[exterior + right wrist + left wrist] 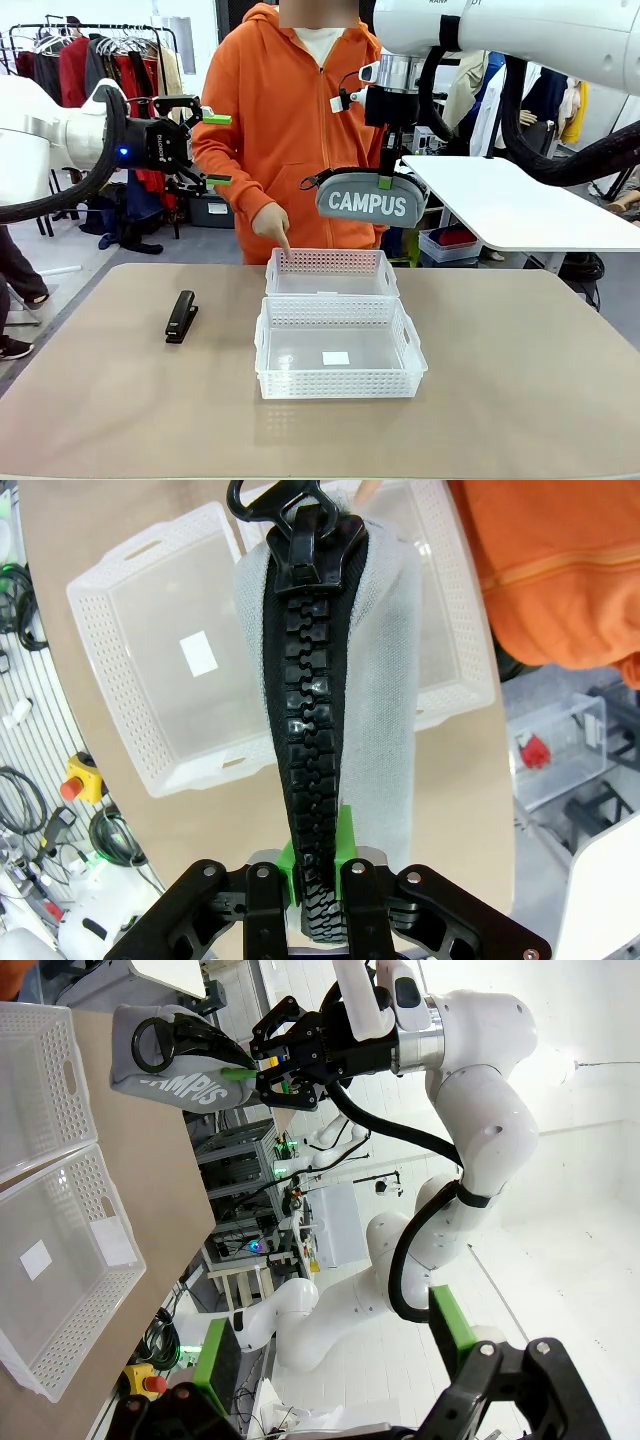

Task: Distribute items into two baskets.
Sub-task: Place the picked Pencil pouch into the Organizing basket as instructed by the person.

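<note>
Front view: the pencil case [368, 203] hangs clamped by its zip ridge in the right jaws, above the bench's far edge. Its long axis runs left to right, parallel to the baskets' long rims. The far basket [330, 262] sits just below it and slightly nearer, touching the near basket [338, 382]. A person's hand [272, 222] points at the far basket's far left corner. The stapler [181, 316] lies toward the left edge, lengthwise far to near. The left jaws, apart and empty, hang high beyond the far left corner, making that arm the nearer one to it.
</note>
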{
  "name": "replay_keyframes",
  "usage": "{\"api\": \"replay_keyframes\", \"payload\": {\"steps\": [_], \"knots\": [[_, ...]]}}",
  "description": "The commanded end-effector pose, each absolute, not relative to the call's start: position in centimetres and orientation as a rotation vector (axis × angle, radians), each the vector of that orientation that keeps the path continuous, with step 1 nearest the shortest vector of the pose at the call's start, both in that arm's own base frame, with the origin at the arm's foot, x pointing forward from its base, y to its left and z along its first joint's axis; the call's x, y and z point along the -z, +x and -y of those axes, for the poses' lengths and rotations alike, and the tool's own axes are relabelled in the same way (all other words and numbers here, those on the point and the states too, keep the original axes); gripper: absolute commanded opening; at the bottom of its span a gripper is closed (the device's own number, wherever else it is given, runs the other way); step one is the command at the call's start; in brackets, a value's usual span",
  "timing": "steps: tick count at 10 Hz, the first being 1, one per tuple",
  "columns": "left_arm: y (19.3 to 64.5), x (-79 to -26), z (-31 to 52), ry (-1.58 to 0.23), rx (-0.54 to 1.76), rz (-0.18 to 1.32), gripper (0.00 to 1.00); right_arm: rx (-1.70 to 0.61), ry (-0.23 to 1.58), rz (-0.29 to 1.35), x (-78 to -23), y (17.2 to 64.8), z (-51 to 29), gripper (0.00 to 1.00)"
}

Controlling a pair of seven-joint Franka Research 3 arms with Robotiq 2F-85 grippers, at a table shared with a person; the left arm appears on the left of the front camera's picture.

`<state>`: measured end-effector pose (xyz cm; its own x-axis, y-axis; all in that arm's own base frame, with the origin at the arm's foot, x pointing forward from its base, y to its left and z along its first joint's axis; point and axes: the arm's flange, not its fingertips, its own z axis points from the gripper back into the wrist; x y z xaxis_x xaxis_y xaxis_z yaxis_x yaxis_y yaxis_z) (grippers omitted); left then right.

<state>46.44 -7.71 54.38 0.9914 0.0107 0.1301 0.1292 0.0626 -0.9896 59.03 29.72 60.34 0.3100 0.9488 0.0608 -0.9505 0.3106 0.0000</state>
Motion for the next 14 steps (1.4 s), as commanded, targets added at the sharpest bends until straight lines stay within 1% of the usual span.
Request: {"api": "replay_keyframes", "payload": {"steps": [1, 5, 9, 12, 14], "knots": [[46.4, -54.5, 7.7, -1.507, 0.091, 0.115, 1.00, -1.256, 0.031, 0.058, -60.6, 59.0, -29.7, 0.00], [46.4, -54.5, 7.7, -1.507, 0.091, 0.115, 1.00, -1.255, 0.038, 0.053, -60.3, 59.0, -29.7, 0.00], [46.4, -54.5, 7.7, -1.507, 0.091, 0.115, 1.00, -1.427, 0.019, 0.152, -57.7, 60.0, -32.0, 0.00], [46.4, -54.5, 7.7, -1.507, 0.091, 0.115, 1.00, -1.506, 0.010, 0.144, -55.3, 60.6, -34.0, 0.00], [46.4, -54.5, 7.7, -1.507, 0.091, 0.115, 1.00, -1.586, 0.002, 0.139, -52.7, 60.4, -35.0, 0.00]]}}
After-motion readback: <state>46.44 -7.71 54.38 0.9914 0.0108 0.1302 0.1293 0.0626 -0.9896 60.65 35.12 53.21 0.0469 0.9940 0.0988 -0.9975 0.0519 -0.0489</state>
